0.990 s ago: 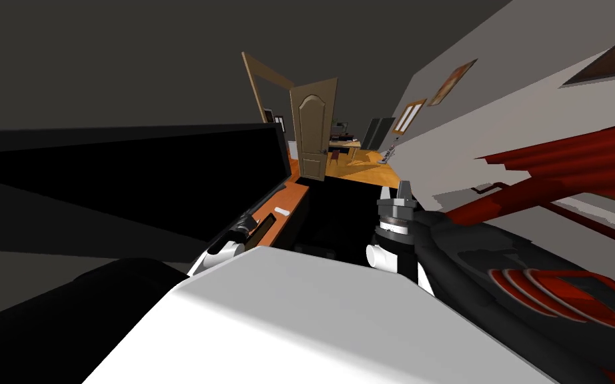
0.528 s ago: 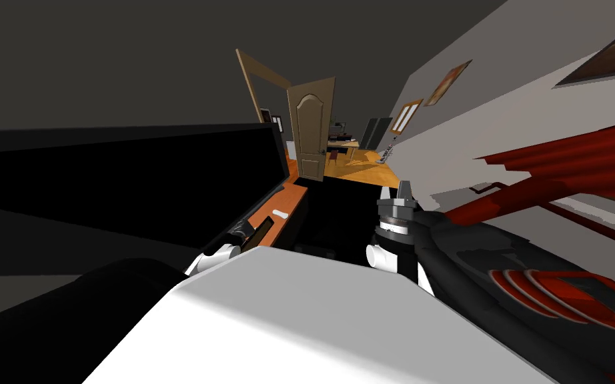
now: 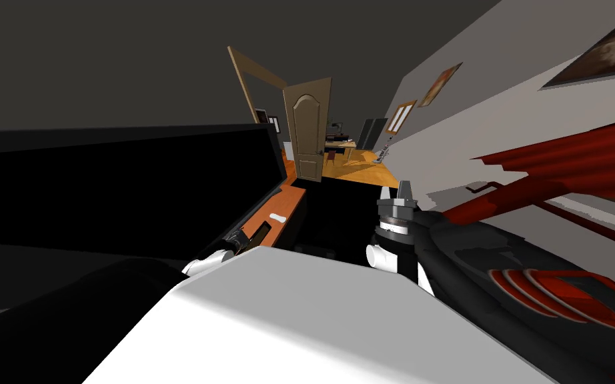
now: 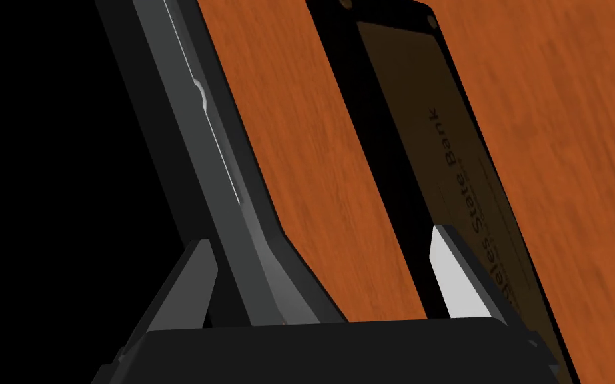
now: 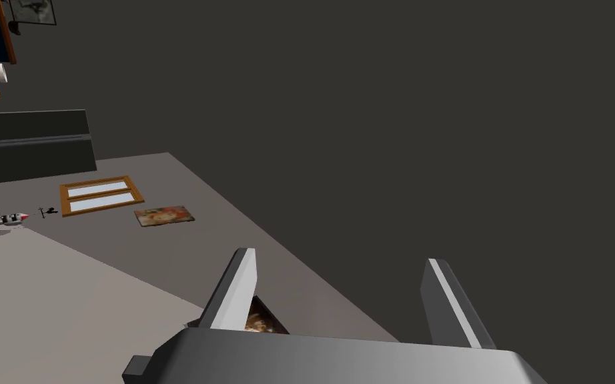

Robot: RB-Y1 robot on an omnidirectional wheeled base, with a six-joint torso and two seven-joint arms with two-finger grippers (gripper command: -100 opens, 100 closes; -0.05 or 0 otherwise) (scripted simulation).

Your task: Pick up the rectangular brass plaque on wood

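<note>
The plaque (image 4: 426, 120) is a dark brown plate with "State Bank" lettering on a black backing, lying flat on an orange wooden top (image 4: 313, 147). My left gripper (image 4: 326, 280) hovers close over it, open. One fingertip (image 4: 456, 283) is over the plaque's black edge, and the other sits past a grey bar (image 4: 213, 153). In the head view the left gripper (image 3: 238, 237) sits beside the plaque (image 3: 260, 235). My right gripper (image 3: 399, 193) is raised in front of me, open and holding nothing (image 5: 343, 293).
A large black screen (image 3: 133, 180) stands along the wooden top (image 3: 291, 197) on the left. A small white object (image 3: 276, 217) lies just beyond the plaque. A red and black piece of furniture (image 3: 533, 267) crowds my right. An open brown door (image 3: 306, 133) is ahead.
The whole head view has shifted left and down slightly, so I have moved. My left gripper now sits lower and closer to my chest, still beside the plaque. The right arm is unchanged.
</note>
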